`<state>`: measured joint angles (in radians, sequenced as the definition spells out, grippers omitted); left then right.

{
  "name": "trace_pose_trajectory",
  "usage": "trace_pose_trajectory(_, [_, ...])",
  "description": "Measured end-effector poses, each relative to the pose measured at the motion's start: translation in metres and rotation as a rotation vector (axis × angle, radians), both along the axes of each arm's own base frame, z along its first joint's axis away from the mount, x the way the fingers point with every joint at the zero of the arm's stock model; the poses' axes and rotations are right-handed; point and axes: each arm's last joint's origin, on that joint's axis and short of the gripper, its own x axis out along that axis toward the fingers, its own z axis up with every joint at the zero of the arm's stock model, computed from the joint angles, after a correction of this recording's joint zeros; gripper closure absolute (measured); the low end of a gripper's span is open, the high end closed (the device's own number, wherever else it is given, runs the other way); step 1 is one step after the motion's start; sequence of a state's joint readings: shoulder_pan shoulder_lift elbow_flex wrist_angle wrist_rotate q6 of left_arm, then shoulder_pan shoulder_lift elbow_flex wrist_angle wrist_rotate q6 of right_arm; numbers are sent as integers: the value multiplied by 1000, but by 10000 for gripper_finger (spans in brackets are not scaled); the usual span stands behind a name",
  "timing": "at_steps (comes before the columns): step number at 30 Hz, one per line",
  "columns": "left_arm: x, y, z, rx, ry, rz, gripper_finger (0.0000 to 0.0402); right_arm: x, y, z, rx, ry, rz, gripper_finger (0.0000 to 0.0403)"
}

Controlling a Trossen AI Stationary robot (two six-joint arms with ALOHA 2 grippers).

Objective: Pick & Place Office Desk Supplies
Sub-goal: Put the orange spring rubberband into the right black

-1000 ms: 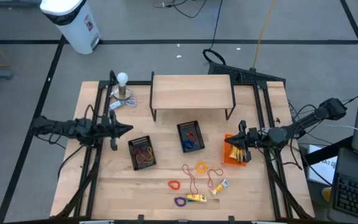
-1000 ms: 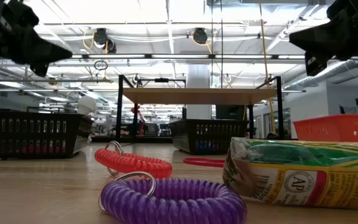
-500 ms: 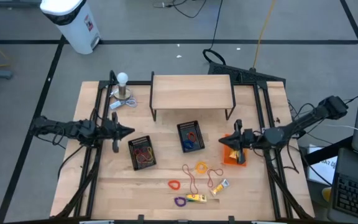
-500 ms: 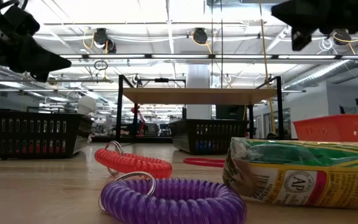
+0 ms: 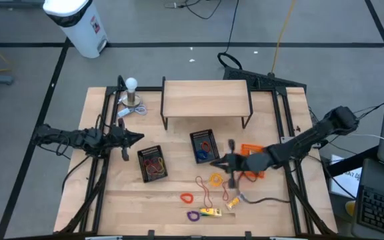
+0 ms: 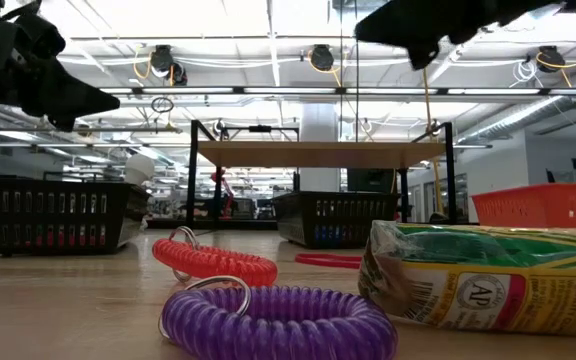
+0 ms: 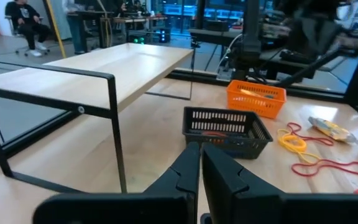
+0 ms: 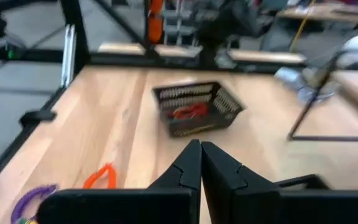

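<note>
High view: three baskets on the table [image 5: 119, 200], namely two black and one orange. Left black basket [image 5: 152, 163] with red and orange loops inside; middle black basket [image 5: 204, 146] with a blue loop and a red one inside; orange basket [image 5: 253, 151] partly covered by the right arm, contents not discernible. Loose on the table in front of the baskets: yellow loop [image 5: 216, 179], long red loop [image 5: 206, 193], small red coil [image 5: 187, 197], purple coil [image 5: 193, 215], orange loop [image 5: 230, 187], two yellow packets [image 5: 211, 212] and [image 5: 235, 200]. Left gripper [image 5: 139, 138] extended level over the table's left side, just beside the left black basket, fingers together, holding nothing. Right gripper [image 5: 220, 162] reached across from the right, above the table between the middle black basket and the yellow loop, fingers together, empty. Low view: purple coil [image 6: 276, 320] nearest, red coil [image 6: 214, 262] behind it, one yellow packet [image 6: 488, 278] at right; two black baskets and the orange basket [image 6: 543, 206] farther back; both grippers dark at the top edge, clear of the table. Left wrist view: fingers [image 7: 185, 171] pressed together, pointed toward the middle black basket [image 7: 227, 128]; orange basket [image 7: 257, 98] beyond. Right wrist view: fingers [image 8: 188, 165] pressed together, nothing gripped, aimed at a black basket [image 8: 194, 109] with red loops inside.
</note>
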<state>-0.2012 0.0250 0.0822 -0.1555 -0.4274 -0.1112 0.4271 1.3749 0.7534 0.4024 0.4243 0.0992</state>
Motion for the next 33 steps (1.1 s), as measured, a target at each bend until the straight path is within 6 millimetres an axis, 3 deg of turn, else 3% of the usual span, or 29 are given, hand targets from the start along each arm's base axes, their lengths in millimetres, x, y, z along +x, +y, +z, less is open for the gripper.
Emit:
trace_pose_trajectory(7, [0,0,0,-30,-8,4,381,44,25,-30,-7,168,127,381])
trace_pose_trajectory(15, [0,0,0,-52,-14,7,380,97,50,-53,-83,230,160,244])
trace_pose_trajectory(18, [0,0,0,-54,-14,7,380,112,52,-61,-70,284,180,214])
trace_pose_trajectory(26, [0,1,0,-24,-7,22,380,124,56,-92,-103,365,205,225])
trace_pose_trajectory(33, [0,1,0,-14,-4,40,380,124,59,-98,-77,377,214,242])
